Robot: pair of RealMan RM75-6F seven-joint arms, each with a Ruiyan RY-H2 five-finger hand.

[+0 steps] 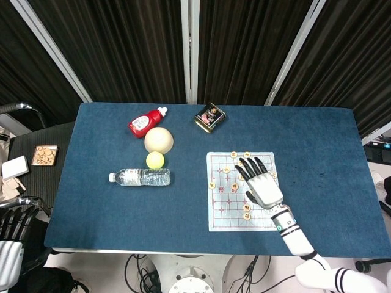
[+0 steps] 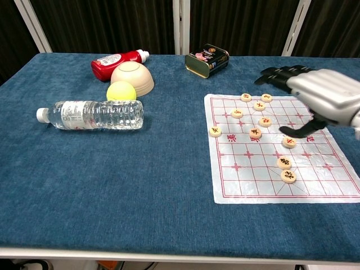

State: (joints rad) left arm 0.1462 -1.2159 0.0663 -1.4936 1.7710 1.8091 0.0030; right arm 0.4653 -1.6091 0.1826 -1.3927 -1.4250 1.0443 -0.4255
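**One robot hand over the chess sheet**

One right robot hand [image 1: 263, 183] hovers with fingers spread, holding nothing, above the chess sheet [image 1: 238, 210] near the counter's [image 1: 317, 140] front edge, right of centre. Round pieces [image 2: 255, 133] lie under and beside it. The left robot hand [image 1: 11, 244] hangs off the counter's front-left corner, empty, fingers loosely apart.
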